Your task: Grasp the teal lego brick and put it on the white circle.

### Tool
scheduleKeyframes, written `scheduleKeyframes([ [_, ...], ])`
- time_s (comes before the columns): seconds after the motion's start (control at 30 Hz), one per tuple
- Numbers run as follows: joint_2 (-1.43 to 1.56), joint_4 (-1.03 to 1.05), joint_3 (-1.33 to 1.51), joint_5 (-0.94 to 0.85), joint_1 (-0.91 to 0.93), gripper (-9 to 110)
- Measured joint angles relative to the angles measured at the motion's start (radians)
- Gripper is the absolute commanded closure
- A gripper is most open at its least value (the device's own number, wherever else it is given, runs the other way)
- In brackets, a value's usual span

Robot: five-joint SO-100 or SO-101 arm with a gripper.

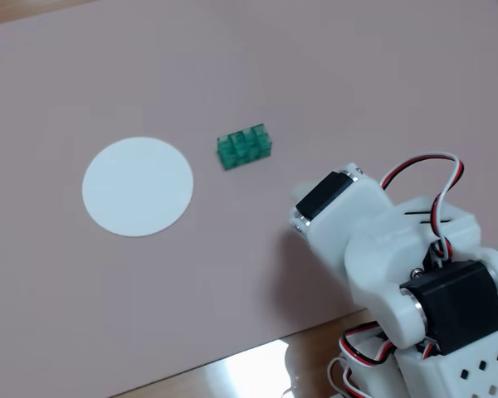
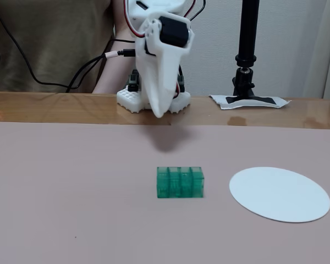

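The teal lego brick lies flat on the pinkish mat, studs up; it also shows in the other fixed view. The white circle lies flat on the mat beside it, a short gap away, and shows in the other fixed view too. My white gripper points down, hangs above the mat's far edge behind the brick, and looks shut and empty. From above, the gripper is to the lower right of the brick, apart from it.
The arm's base stands on the wooden table behind the mat. A black stand with a taped foot is at the back right. A person in an olive shirt and cables are behind the table.
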Motion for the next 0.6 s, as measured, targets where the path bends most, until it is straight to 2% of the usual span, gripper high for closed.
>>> scheduleKeyframes([
  [0.2,-0.106,-0.028,-0.163,-0.003,0.028,102],
  [0.6,-0.913,-0.101,-0.716,0.121,0.018,102],
])
